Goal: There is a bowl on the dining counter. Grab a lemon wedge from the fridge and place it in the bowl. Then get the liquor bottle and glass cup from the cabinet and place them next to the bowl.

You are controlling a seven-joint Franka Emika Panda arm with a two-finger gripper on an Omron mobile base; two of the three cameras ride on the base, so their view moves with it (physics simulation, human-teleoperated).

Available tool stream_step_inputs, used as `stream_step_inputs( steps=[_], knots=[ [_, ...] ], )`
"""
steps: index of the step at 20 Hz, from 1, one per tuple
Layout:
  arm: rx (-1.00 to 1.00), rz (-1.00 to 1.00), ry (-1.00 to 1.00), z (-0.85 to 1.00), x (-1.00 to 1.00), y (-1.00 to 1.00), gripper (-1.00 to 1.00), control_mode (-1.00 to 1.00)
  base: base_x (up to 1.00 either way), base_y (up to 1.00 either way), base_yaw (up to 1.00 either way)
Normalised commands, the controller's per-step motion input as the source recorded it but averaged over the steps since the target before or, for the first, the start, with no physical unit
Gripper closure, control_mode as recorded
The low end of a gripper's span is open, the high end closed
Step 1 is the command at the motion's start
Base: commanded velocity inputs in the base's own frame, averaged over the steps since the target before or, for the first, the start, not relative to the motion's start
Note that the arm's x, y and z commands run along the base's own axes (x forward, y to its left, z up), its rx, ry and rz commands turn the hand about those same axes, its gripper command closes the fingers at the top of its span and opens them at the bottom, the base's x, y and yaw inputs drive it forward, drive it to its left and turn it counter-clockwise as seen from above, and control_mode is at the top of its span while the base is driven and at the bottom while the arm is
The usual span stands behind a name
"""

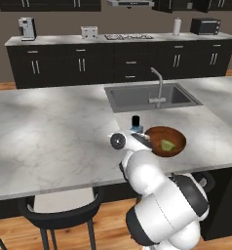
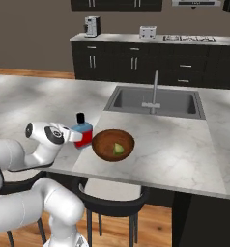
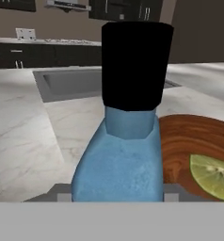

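The liquor bottle (image 2: 84,133), red with blue shoulders and a black cap (image 3: 135,61), stands upright just left of the bowl (image 2: 103,144) on the dining counter (image 1: 49,132), near its front edge. My gripper (image 2: 77,137) reaches in from the left and is shut on the bottle's body. Whether its base rests on the counter I cannot tell. The lemon wedge (image 2: 118,148) lies inside the wooden bowl (image 1: 154,133), also seen close up as lemon wedge (image 3: 215,174). The glass cup and the fridge are out of view. Black upper cabinet (image 1: 49,5) edges show at the top.
A steel sink (image 1: 137,97) with a faucet (image 1: 159,85) lies behind the bowl. A black chair (image 1: 59,215) stands under the counter's front edge. The back counter holds a coffee machine (image 1: 26,28), toaster (image 1: 89,32) and microwave (image 1: 205,26).
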Motion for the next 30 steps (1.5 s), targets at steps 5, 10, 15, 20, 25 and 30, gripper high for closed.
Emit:
stream_step_inputs(
  steps=[5, 10, 15, 20, 25, 30],
  knots=[
    [0.00, -0.04, 0.00, -0.15, 0.14, -0.01, 1.00, -1.00, 0.00, 0.00, 0.00],
    [0.00, -0.03, 0.00, -0.17, 0.14, 0.00, 1.00, -1.00, 0.00, 0.00, 0.00],
    [0.00, -0.02, 0.00, -0.20, 0.13, 0.00, 1.00, -1.00, 0.00, 0.00, 0.00],
    [0.00, -0.02, 0.00, -0.19, 0.20, 0.00, 1.00, -1.00, 0.00, 0.00, 0.00],
    [0.00, -0.02, 0.00, -0.22, 0.28, 0.00, 1.00, -1.00, 0.00, 0.00, 0.00],
    [0.00, 0.00, 0.00, -0.26, 0.30, -0.01, 1.00, -1.00, 0.00, 0.00, 0.00]
  ],
)
